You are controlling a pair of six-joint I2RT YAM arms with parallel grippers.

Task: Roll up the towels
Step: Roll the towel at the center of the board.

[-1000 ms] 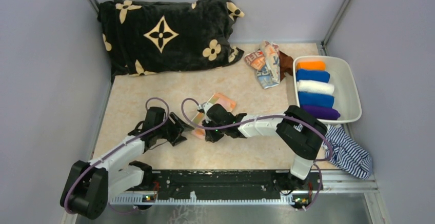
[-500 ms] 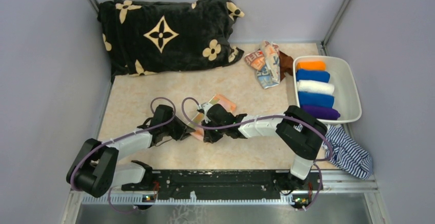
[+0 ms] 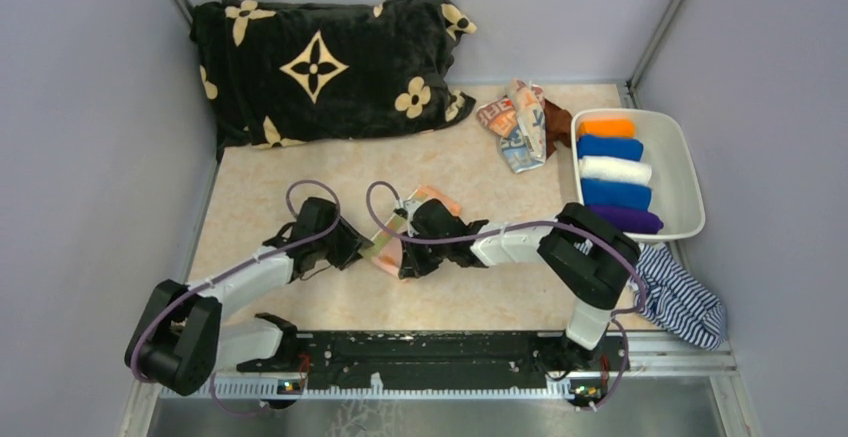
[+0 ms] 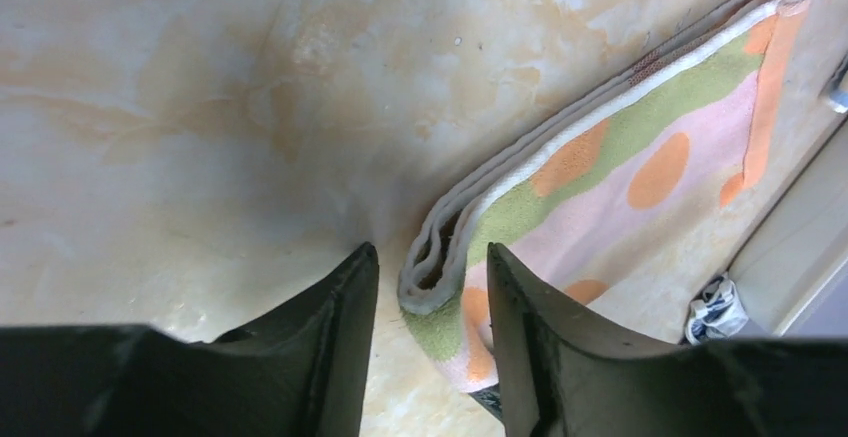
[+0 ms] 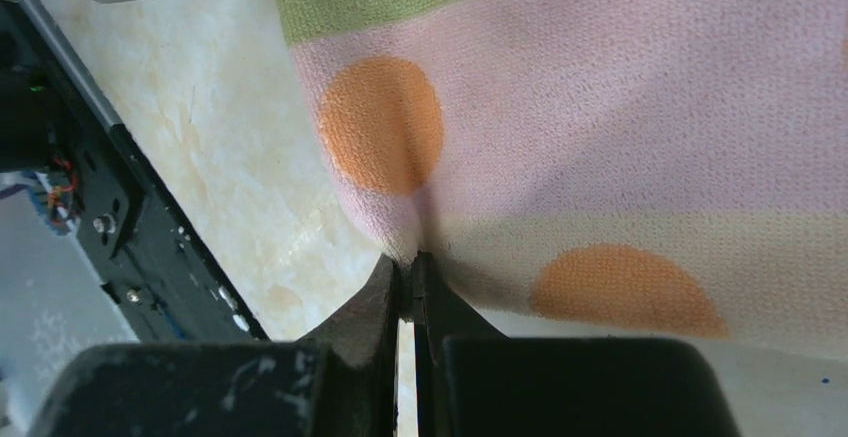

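The orange-peach printed towel (image 3: pixel 441 198) lies folded mid-table, between the two grippers. In the left wrist view it (image 4: pixel 640 147) shows a green stripe and orange dots. My left gripper (image 4: pixel 428 269) is open, its jaws on either side of the towel's folded near corner; from above it (image 3: pixel 356 248) is at the towel's left end. My right gripper (image 5: pixel 410 262) is shut on the towel's (image 5: pixel 600 107) edge, and from above it (image 3: pixel 405 260) is at the near end. The pale blue-white printed towel (image 3: pixel 520 125) and the brown towel (image 3: pixel 557 115) lie bunched at the back right.
A white tray (image 3: pixel 691 172) at the right holds orange (image 3: pixel 606 127), blue (image 3: pixel 610 147), white (image 3: pixel 615 170), blue and purple (image 3: pixel 625 220) rolls. The black flowered blanket (image 3: pixel 320 62) fills the back left. The striped cloth (image 3: pixel 682 304) hangs at the near right edge.
My left arm has reached slightly forward, bringing its open jaws up to the towel's corner. The right gripper has stayed shut on the towel, shifting only slightly.
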